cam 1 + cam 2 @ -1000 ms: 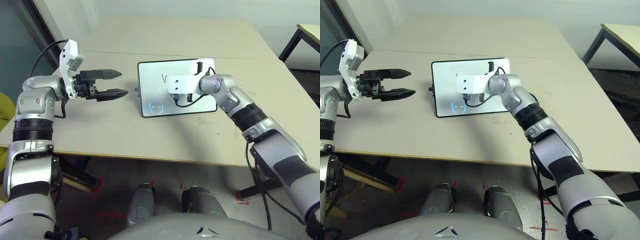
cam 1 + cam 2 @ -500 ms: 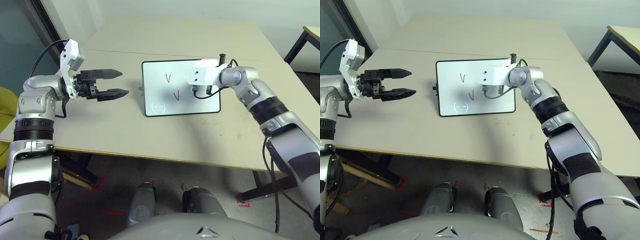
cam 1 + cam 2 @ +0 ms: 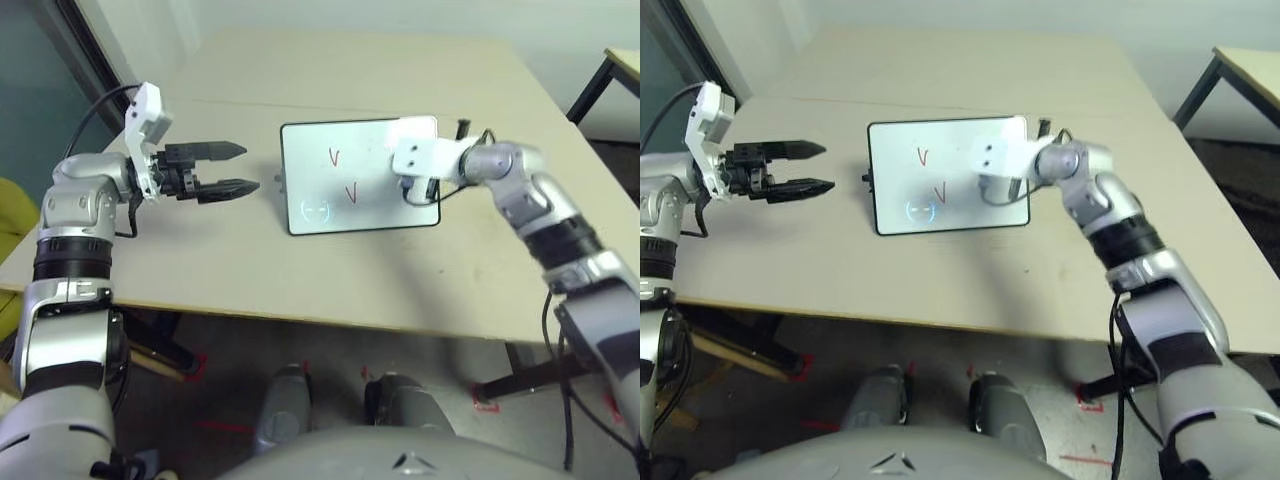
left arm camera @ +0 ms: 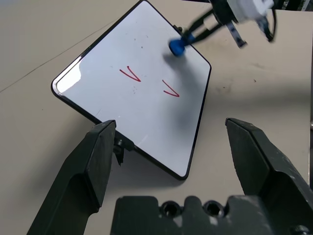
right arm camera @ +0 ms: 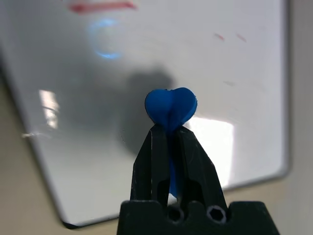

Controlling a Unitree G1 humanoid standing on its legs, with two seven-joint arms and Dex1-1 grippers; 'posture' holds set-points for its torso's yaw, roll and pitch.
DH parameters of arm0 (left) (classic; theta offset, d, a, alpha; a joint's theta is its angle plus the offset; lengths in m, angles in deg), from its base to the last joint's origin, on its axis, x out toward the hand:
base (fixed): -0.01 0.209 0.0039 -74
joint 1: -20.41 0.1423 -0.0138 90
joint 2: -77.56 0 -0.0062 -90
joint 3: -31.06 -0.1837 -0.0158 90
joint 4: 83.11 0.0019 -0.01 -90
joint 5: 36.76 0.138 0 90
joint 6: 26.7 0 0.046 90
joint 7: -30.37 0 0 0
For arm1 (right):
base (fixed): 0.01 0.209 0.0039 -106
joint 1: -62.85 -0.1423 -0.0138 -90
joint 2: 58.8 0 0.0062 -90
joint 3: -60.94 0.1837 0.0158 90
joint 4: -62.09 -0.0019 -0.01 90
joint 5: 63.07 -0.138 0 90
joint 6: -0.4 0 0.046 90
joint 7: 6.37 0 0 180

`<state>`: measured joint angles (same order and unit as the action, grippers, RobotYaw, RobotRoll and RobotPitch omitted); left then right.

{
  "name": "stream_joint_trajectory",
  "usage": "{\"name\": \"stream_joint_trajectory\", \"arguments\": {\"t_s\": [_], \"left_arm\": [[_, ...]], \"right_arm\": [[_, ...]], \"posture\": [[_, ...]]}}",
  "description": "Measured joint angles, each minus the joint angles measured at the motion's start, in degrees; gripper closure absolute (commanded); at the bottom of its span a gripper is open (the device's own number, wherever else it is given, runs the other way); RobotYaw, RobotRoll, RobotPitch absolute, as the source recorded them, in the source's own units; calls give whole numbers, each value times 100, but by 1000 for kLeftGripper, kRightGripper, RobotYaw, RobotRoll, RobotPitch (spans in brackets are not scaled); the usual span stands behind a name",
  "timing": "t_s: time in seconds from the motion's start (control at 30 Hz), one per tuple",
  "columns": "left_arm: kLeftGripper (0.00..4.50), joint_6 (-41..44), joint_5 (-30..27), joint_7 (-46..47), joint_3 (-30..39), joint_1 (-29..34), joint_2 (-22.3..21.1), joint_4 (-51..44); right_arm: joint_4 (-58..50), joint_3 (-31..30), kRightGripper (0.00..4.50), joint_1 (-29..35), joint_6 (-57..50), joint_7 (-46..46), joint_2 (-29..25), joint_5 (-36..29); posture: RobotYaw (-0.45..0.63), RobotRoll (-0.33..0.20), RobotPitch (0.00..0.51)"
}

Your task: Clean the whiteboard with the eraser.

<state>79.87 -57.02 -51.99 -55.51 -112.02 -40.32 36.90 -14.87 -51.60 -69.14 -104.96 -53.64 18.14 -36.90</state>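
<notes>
The whiteboard (image 3: 312,150) stands tilted in the middle of the table, white with a black frame. It bears two red check-like strokes (image 3: 335,157) and a faint round logo near its front left corner. My right gripper (image 5: 168,131) is shut on the blue eraser (image 5: 170,108), which it holds just above or on the board's right part. The eraser (image 4: 176,46) is also in the left wrist view, near the board's far edge. My left gripper (image 3: 246,168) hovers open, left of the board, pointing at it.
The beige table (image 3: 200,260) has bare room in front of and left of the board. A small black tab (image 3: 277,182) sticks out from the board's left edge. Another table (image 3: 625,62) stands at the far right. The front table edge is close below the board.
My right gripper has swept with the eraser from the board's middle to its right side, uncovering the two red strokes. The left arm has barely moved.
</notes>
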Motion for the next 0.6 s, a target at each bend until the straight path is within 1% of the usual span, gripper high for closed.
{"name": "stream_joint_trajectory", "arguments": {"t_s": [0.33, 0.6], "left_arm": [[0, -41, 4, -9, -10, -95, 42, 25], [0, -79, 11, -58, -13, -115, 42, 34]], "right_arm": [[-829, -473, 4484, 423, -276, -132, 202, 187], [-901, -612, 4484, 464, -317, -166, 293, 300]], "posture": [[211, 0, 0], [212, 0, 0]]}}
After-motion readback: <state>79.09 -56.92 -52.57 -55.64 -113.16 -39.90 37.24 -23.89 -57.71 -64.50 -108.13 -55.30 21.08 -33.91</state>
